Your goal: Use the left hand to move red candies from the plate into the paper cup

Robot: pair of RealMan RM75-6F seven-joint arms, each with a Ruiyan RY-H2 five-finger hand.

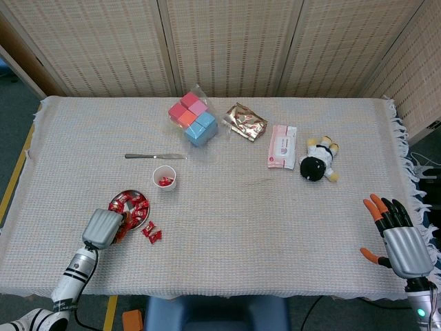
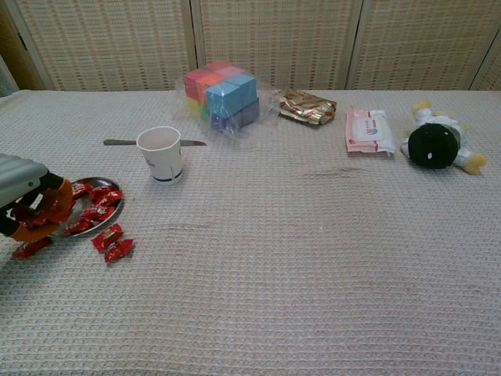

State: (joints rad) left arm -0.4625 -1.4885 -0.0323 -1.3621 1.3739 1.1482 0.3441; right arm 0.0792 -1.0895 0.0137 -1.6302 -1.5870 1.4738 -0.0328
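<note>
The left robot hand [image 2: 27, 205] hovers at the 9 o'clock edge of the metal plate [image 1: 141, 218], its orange-tipped fingers curled in over the red candies [image 2: 95, 205]; whether a candy is pinched between them cannot be told from either view. The plate sits on the cloth-covered worktop [image 1: 262, 227] and holds a heap of red-wrapped candies (too bunched to count). Two more candies [image 2: 113, 241] lie loose on the cloth just off the plate's 5 o'clock side, and one [image 2: 26, 249] lies below the left robot hand. One white paper cup [image 2: 160, 154] stands upright at the plate's 1 o'clock, well apart from it, with one red candy [image 1: 165, 181] visible inside in the head view.

The right robot hand [image 1: 397, 238] hovers near the worktop's right edge, fingers spread apart and holding nothing.

Elsewhere on the cloth: one table knife [image 1: 155, 156] lying flat just beyond the cup, one bagged cluster of colored blocks [image 1: 193, 118], one gold-and-brown foil packet [image 1: 245, 122], one pink pack of wipes [image 1: 282, 146], and one black, white and yellow plush toy [image 1: 319, 161] lying on its side.
</note>
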